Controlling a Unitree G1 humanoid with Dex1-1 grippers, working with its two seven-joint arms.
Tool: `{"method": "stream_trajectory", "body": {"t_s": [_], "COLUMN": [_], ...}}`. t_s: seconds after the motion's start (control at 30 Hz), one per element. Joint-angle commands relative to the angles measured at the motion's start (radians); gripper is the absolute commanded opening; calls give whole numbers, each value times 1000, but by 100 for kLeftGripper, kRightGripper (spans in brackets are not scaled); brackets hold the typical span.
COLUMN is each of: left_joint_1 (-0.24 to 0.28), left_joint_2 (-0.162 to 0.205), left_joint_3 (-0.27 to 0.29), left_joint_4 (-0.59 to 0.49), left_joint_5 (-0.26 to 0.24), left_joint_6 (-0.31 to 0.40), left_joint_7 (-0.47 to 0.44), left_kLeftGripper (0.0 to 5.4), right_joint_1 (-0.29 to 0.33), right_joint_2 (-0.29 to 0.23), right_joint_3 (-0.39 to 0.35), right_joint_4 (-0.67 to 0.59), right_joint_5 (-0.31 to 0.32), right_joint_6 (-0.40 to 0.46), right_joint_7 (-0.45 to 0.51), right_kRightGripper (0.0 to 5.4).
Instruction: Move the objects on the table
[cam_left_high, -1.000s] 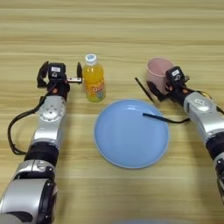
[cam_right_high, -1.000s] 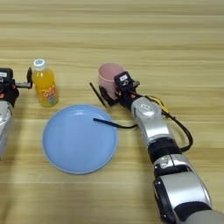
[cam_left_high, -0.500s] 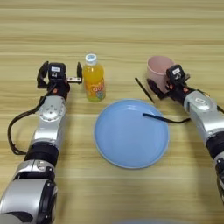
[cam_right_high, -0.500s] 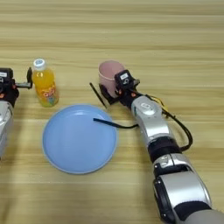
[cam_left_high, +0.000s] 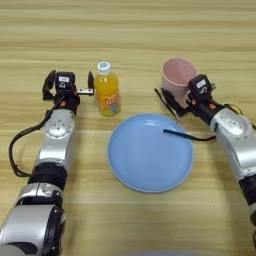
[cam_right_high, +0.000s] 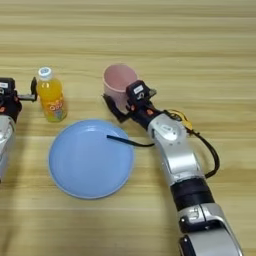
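A small orange juice bottle (cam_left_high: 107, 90) with a white cap stands upright on the wooden table (cam_left_high: 128, 30), left of centre. My left gripper (cam_left_high: 70, 81) is open just left of the bottle, which stands outside its fingers, close to the right one. A pink plastic cup (cam_left_high: 178, 75) is held upright above the table at the right. My right gripper (cam_left_high: 186, 97) holds the lifted cup by its front right side.
A round light blue plate (cam_left_high: 150, 155) lies in front of the bottle and cup. A thin black strip by my right arm crosses the plate's right rim. Both forearms reach in from the lower corners.
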Motion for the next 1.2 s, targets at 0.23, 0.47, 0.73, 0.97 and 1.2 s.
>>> {"method": "stream_trajectory", "body": {"t_s": [0.23, 0.47, 0.73, 0.97, 1.2], "left_joint_1": [7, 8, 8, 9, 9], "left_joint_2": [-5, -5, -6, -6, -6], "left_joint_3": [-4, -5, -5, -5, -5], "left_joint_4": [-16, -20, -19, -21, -22], "left_joint_5": [8, 9, 9, 9, 9], "left_joint_6": [16, 19, 19, 19, 20], "left_joint_7": [5, 5, 5, 6, 6], "left_kLeftGripper": [540, 540, 540, 540, 540], "right_joint_1": [150, 192, 225, 243, 258], "right_joint_2": [-24, -25, -34, -47, -56], "right_joint_3": [89, 140, 194, 212, 228], "right_joint_4": [-214, -230, -242, -278, -287], "right_joint_5": [6, -1, -10, -4, -3], "right_joint_6": [115, 137, 137, 153, 170], "right_joint_7": [68, 95, 119, 127, 138], "right_kRightGripper": [433, 431, 431, 431, 428]}}
